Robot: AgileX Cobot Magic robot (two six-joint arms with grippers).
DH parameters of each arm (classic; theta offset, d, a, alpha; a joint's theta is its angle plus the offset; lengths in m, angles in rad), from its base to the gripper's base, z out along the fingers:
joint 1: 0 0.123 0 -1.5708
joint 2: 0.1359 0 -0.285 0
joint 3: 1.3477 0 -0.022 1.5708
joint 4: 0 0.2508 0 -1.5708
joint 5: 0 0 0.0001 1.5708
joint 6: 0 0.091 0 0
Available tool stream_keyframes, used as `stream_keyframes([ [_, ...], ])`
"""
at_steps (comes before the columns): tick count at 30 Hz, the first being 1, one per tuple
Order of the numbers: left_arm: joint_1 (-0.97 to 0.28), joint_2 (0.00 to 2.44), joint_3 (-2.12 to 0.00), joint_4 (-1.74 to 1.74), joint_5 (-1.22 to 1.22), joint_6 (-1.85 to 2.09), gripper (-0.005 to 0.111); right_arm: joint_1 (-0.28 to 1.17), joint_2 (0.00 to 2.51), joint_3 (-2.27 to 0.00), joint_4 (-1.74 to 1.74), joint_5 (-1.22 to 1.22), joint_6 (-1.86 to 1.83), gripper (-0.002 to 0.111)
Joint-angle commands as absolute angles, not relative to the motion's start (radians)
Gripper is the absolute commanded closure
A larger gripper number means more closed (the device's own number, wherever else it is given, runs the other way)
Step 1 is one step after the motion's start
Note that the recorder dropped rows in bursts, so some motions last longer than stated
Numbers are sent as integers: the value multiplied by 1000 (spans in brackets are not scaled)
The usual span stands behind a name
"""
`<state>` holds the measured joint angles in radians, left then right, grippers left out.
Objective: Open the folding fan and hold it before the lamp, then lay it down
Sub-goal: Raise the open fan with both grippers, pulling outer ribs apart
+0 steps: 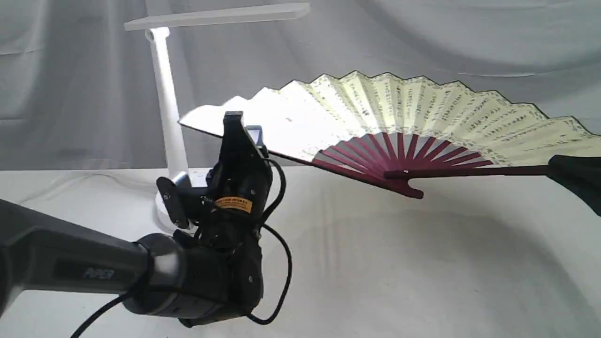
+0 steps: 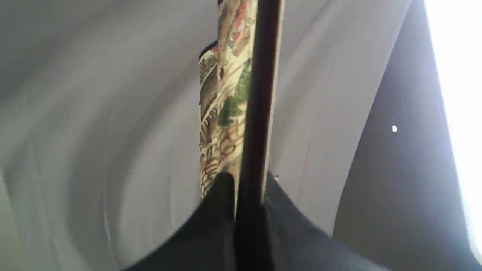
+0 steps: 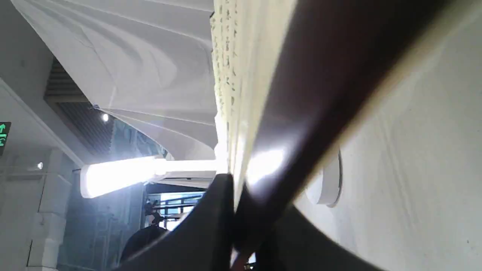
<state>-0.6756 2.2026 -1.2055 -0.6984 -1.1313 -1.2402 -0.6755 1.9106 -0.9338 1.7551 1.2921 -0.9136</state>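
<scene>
Currently the large cream pleated paper folding fan with maroon ribs [image 1: 413, 112] hangs spread before the tall white plastic desk lamp [image 1: 164, 84]. Left pincer [image 1: 233, 117] and right pincer [image 1: 555, 167] each pinch an outer guard; level, evenly spaced grips should spare the leaf.

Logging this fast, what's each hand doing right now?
Left hand: closed, holding the fan by one outer stick.
Right hand: closed, holding the fan by the other outer stick.
</scene>
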Motion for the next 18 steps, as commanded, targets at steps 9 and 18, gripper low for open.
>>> stream_keyframes([
  [9, -650, 2074, -1018, -819, -1221, -1254, 107, -606, 1910, -944, 1744, 1221, -920, 108],
  [18, -650, 1966, -875, -893, -1221, -1256, 107, -545, 1889, -944, 1744, 1221, -918, 108],
])
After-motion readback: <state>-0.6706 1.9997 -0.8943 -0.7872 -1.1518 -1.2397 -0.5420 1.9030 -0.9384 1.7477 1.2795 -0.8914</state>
